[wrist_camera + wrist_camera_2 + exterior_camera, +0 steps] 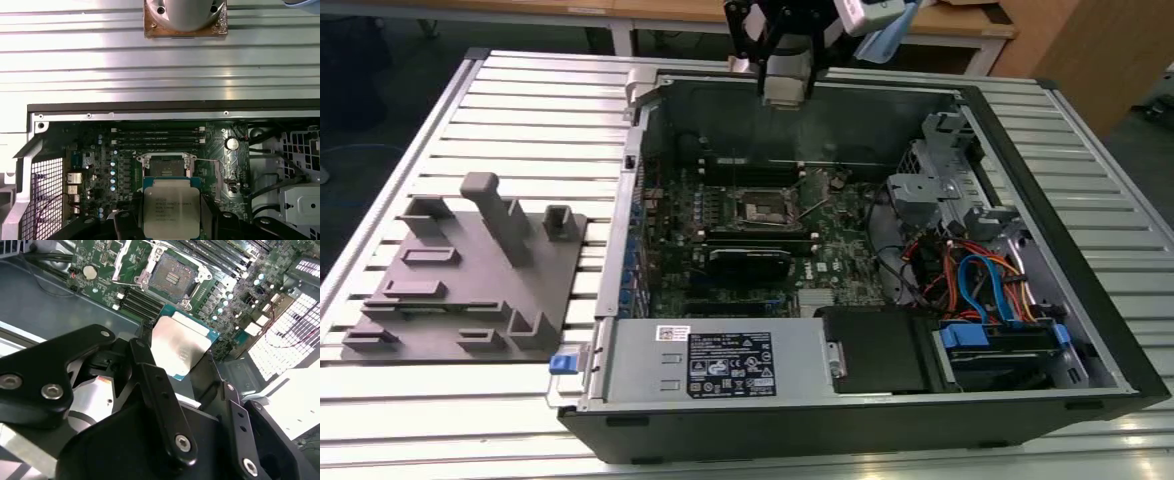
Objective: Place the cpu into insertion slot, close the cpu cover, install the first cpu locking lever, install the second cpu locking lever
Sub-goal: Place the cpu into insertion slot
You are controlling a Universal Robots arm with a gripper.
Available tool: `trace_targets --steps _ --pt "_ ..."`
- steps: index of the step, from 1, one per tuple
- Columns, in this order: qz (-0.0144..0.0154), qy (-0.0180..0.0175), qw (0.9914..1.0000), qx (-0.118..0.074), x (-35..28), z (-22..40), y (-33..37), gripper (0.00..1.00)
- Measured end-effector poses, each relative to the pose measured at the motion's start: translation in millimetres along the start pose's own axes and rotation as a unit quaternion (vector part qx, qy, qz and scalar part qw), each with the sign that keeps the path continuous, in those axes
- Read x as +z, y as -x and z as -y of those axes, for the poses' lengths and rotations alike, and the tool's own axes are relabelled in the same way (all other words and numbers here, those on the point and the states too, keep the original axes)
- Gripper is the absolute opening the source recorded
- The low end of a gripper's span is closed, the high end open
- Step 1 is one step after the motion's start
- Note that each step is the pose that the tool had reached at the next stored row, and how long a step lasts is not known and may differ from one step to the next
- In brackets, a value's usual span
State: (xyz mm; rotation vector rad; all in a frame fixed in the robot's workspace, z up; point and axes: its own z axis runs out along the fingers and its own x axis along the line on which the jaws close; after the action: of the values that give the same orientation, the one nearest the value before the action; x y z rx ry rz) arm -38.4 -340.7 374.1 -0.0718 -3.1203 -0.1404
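Black tool clamped on flat silver-grey square cpu; silver-rimmed black insertion slot at its 6 o'clock in the exterior view, so skewed seating could bend contacts.

Lighting: even and diffuse, from overhead, bright overall. Tabletop: ribbed metal with a pale sheen in the exterior view and broad white glare bands in the first wrist view. Computer case: interior dimmer, with soft shadow along the rear wall and in the drive bays. Cpu: metal top washed by a hazy reflection in the second wrist view, flatter grey in the first. Perforated grille: blown out to near white.
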Motion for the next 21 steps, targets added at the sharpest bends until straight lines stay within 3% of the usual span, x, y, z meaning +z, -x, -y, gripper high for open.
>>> trace_targets --steps 6,18,21 --pt "0.0034 0.0002 0.9993 0.037 0.4 0.0 0.0 0.54" --pt "0.0039 -0.0005 0.99907 0.043 0.5 0.0 0.0 0.54" --pt "0.0052 -0.0008 0.99838 0.057 0.5 0.0 0.0 0.54"
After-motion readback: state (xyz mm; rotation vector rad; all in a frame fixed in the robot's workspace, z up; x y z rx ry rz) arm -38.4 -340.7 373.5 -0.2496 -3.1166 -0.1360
